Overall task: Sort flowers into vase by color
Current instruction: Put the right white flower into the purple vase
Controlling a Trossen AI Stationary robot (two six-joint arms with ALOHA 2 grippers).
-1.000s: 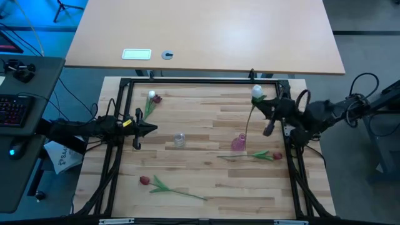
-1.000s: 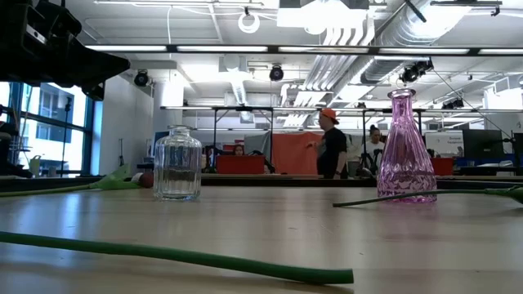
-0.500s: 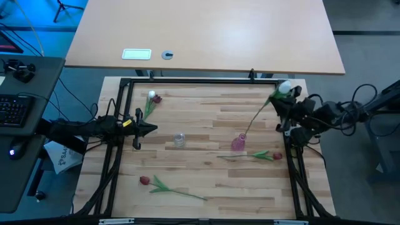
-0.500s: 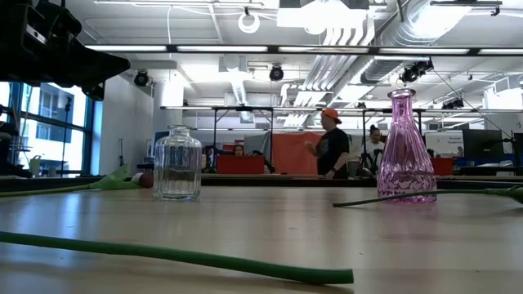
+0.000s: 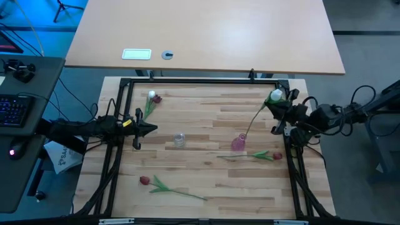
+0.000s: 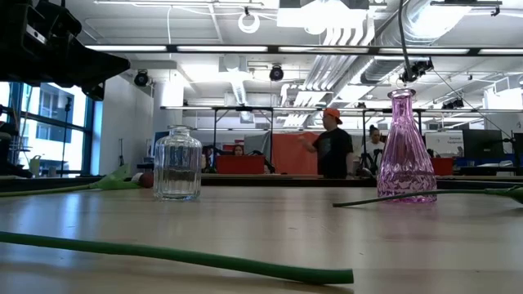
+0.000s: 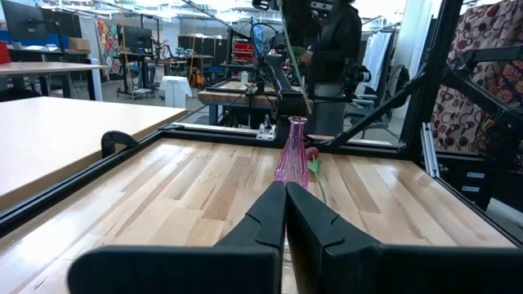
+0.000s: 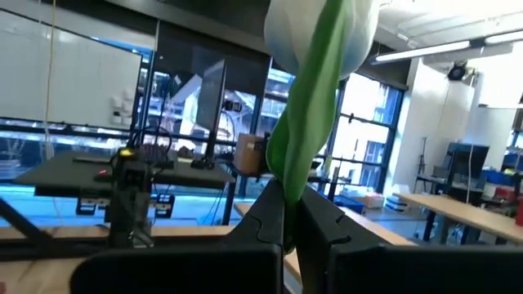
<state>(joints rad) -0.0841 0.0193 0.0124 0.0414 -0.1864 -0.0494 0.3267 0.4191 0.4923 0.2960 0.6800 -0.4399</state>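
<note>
The right claw [image 5: 275,106], clamped on the white tulip [image 5: 275,95], has swung its head back toward the pink vase [image 5: 239,143], stem foot at the mouth. Insertion looks close. The left claw [image 5: 152,129] waits shut and empty beside the clear jar [image 5: 179,139].

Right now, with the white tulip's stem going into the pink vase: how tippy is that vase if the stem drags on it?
Probably tippy. The pink vase is tall with a slim neck over a wider base, so a sideways pull at the mouth gets leverage. It looks like thin glass, likely light and fragile. The white tulip, pinched by the right gripper, has a thin stem that should flex first.
</note>
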